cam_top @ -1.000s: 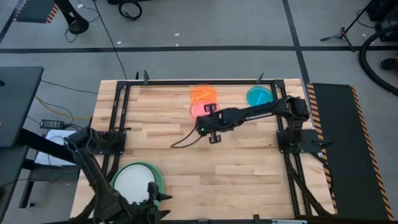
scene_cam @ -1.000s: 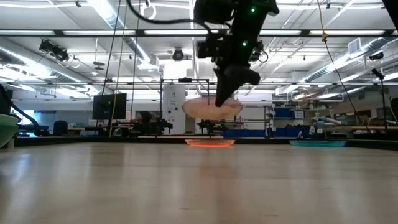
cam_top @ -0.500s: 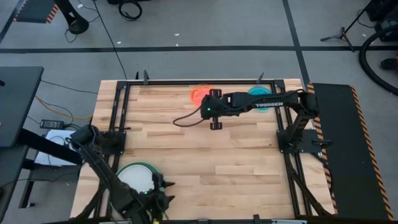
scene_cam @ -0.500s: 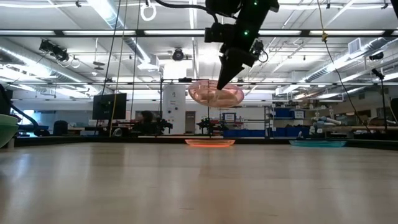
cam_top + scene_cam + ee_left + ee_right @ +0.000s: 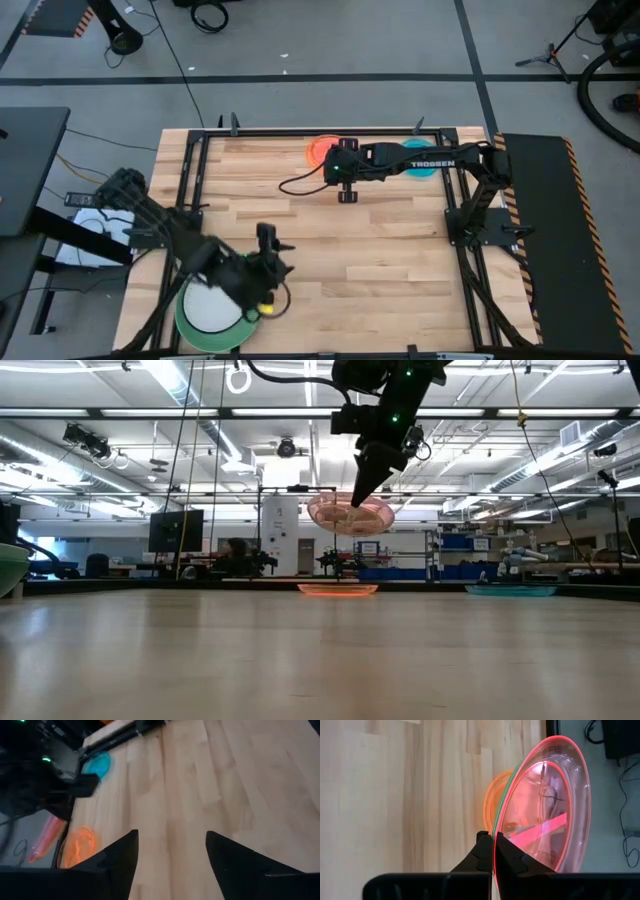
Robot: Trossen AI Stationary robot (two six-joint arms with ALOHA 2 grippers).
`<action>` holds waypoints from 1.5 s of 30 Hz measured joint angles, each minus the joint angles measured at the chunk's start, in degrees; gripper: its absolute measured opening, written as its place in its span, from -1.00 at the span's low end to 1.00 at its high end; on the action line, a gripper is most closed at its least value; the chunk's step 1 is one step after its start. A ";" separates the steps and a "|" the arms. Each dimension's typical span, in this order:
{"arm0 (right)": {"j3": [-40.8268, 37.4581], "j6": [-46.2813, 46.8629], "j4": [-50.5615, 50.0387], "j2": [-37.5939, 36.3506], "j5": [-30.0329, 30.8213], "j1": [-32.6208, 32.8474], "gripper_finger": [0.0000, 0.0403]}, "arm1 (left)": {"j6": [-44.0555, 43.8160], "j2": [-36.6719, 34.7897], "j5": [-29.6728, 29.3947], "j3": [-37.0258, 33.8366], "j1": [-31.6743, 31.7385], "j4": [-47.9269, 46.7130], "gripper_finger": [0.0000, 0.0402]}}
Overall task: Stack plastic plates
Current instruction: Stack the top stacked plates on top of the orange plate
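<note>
"TROSSEN" in white letters on right arm (image 5: 430,164) forearm, high view. No other text legible.

The translucent pink plate (image 5: 545,805) hangs lifted above the wooden table (image 5: 380,260), clearly tilted, over the orange plate (image 5: 338,589) lying flat at the table's far edge. The cyan plate (image 5: 502,590) lies flat nearby along that edge. At the table's near-left corner a white plate (image 5: 212,312) rests inside a green plate (image 5: 190,330).

wooden table (image 5: 380,260), black cable (image 5: 295,185)
</note>
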 joint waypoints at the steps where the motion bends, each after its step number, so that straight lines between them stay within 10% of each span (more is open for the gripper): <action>1: 0.00 -0.01 0.01 0.00 0.00 -0.03 -0.96 | 1.11 -0.89 0.36 0.00 0.74 0.35 0.16; 34: -0.26 3.20 -3.88 -0.09 0.26 -1.26 -0.96 | 17.62 -12.48 20.57 -0.33 21.01 14.53 -0.10; 45: -0.33 8.08 -2.24 -0.09 0.22 -2.68 -0.96 | 15.40 -28.40 20.53 -20.70 23.51 19.68 -0.10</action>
